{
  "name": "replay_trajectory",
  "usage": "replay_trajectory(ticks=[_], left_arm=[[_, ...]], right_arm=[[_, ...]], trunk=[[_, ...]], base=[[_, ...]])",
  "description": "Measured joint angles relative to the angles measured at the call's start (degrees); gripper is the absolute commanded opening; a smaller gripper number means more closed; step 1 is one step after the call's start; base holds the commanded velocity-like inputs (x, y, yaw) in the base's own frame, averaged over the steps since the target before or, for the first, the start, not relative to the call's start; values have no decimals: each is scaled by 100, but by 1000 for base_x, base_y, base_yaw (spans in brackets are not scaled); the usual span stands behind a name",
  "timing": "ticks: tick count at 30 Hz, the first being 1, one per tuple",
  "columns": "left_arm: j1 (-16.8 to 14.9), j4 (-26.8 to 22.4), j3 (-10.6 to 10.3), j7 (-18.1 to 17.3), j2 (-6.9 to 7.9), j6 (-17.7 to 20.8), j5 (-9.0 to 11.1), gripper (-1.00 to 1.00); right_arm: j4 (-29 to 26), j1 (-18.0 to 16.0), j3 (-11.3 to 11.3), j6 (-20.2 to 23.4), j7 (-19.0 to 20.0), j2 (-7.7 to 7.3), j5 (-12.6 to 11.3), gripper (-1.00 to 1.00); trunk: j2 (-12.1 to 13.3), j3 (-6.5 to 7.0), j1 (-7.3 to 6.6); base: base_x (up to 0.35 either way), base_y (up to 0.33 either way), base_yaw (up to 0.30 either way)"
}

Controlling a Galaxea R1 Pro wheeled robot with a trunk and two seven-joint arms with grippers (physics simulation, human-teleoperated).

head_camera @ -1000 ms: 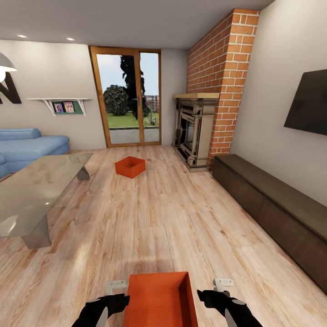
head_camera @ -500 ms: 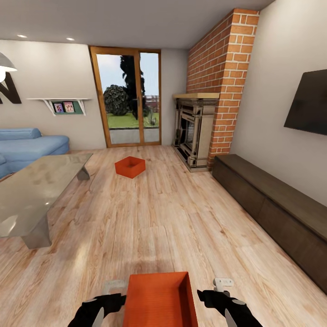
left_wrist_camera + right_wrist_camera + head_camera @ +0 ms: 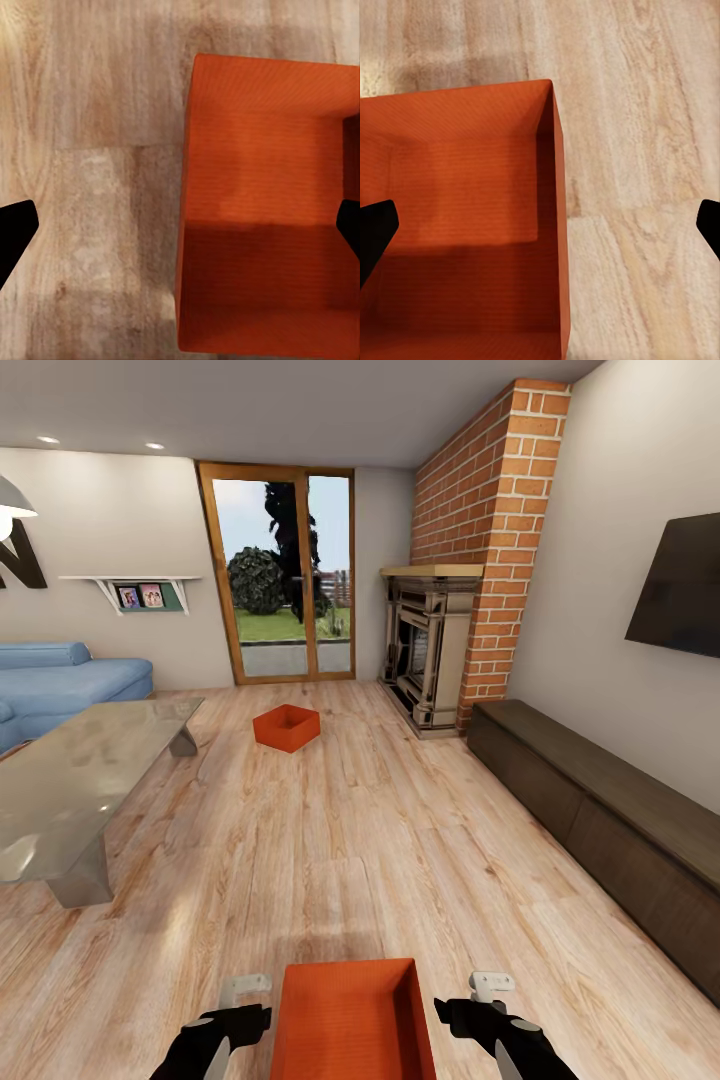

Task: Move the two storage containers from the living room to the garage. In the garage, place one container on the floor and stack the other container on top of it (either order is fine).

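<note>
Living room (image 3: 360, 810) with a light wood plank floor: two orange-red storage containers show in the head view. One container (image 3: 352, 1020) sits on the planks at the near edge of the view, directly in front of the robot, open top up, between the two arms. The second container (image 3: 286, 727) lies well apart from it, farther down the room on the same floor, turned corner-on, in front of the wood-framed glass doors (image 3: 278, 575).

Two grippers flank the near container. The left gripper (image 3: 243, 1010) is just beside its left wall, and the right gripper (image 3: 482, 1005) is near its right wall with a strip of floor between. In the left wrist view the container (image 3: 266, 217) lies between the two dark fingers (image 3: 13, 236), which stand wide apart, one over bare planks and one at the far side of the bin. In the right wrist view the fingers (image 3: 375, 232) are likewise spread wide, one over the container (image 3: 465, 225) and the other over the floor beyond its wall. Neither pair grips anything; whether any finger touches the bin I cannot tell.

Around the room: one glass-topped coffee table (image 3: 75, 780) at the left, one blue sofa (image 3: 65, 680) behind it, one red brick fireplace (image 3: 470, 560), one long dark low cabinet (image 3: 600, 810) along the right wall, and one dark screen (image 3: 680, 585) mounted above it
</note>
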Motion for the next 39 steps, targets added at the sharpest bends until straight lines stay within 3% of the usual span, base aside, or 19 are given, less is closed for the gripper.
replay_trajectory(ticks=[21, 39], left_arm=[[0, 9, -9, -7, -32, 26, -16, 100], [0, 9, -14, -12, -29, 56, -16, 100]], right_arm=[[0, 0, 0, 8, 0, 0, -1, 100], [0, 0, 0, 17, 0, 0, 11, 100]], trunk=[[-801, -359, 439], [-802, -436, 440]], base=[[0, 0, 0], [0, 0, 0]])
